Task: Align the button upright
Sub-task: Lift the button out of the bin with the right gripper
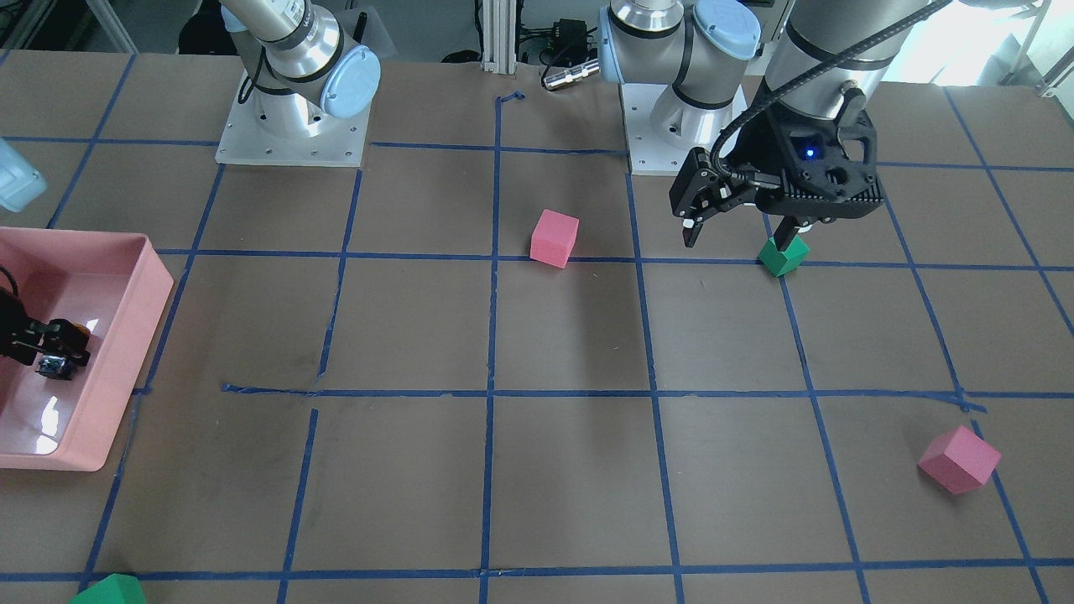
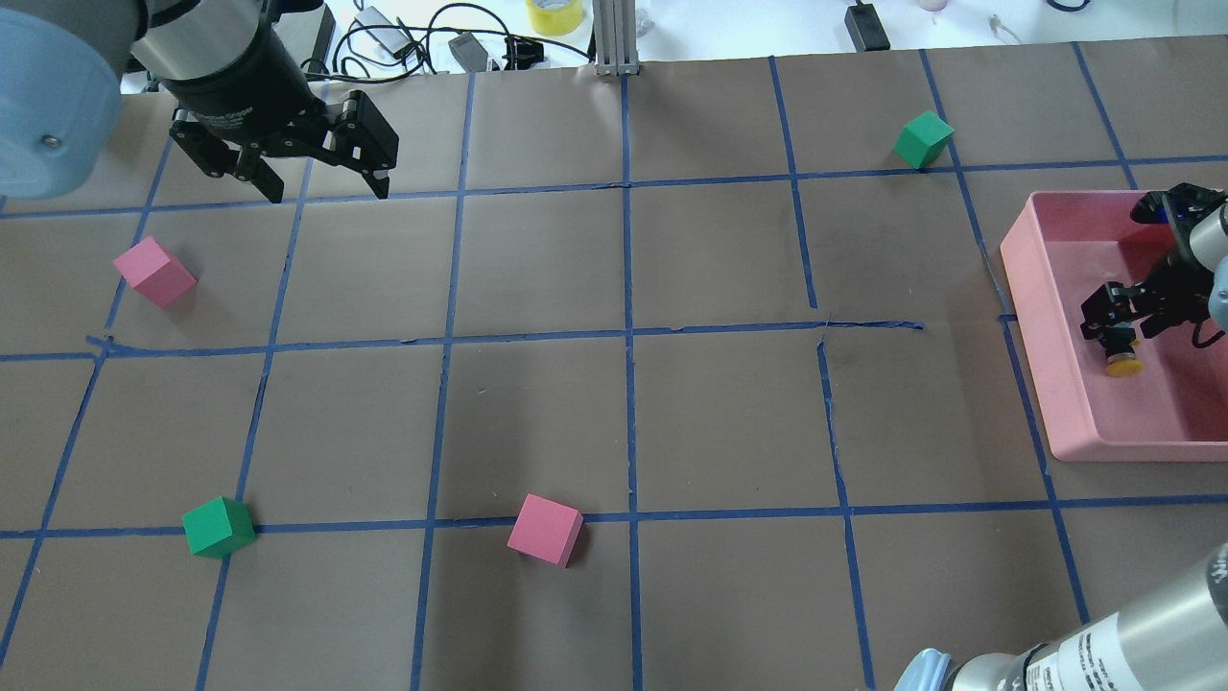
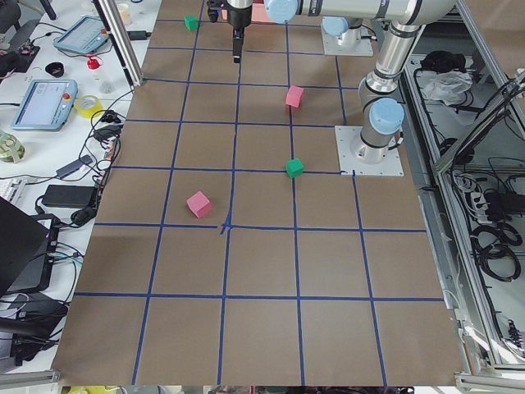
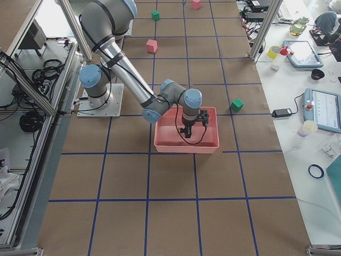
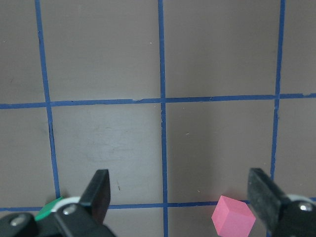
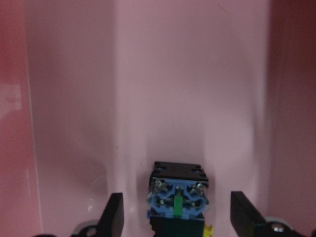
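Note:
The button [image 2: 1121, 362] is inside the pink bin [image 2: 1046, 384], its yellow cap pointing toward the robot's side. My right gripper [image 2: 1118, 331] reaches into the bin and straddles the button. In the right wrist view the button [image 6: 177, 195] shows its blue and black base end between the two fingers [image 6: 116, 217], with a gap on each side, so the gripper [image 6: 179, 210] is open. The front view shows the same gripper [image 1: 50, 356] over the button [image 1: 54, 366]. My left gripper [image 2: 328, 194] hangs open and empty above the table, far from the bin.
Pink cubes [image 2: 153, 272] [image 2: 545, 530] and green cubes [image 2: 219, 527] [image 2: 923, 139] lie scattered on the brown table with its blue tape grid. In the front view the left gripper [image 1: 737, 242] hovers high above the table. The bin walls closely surround the right gripper.

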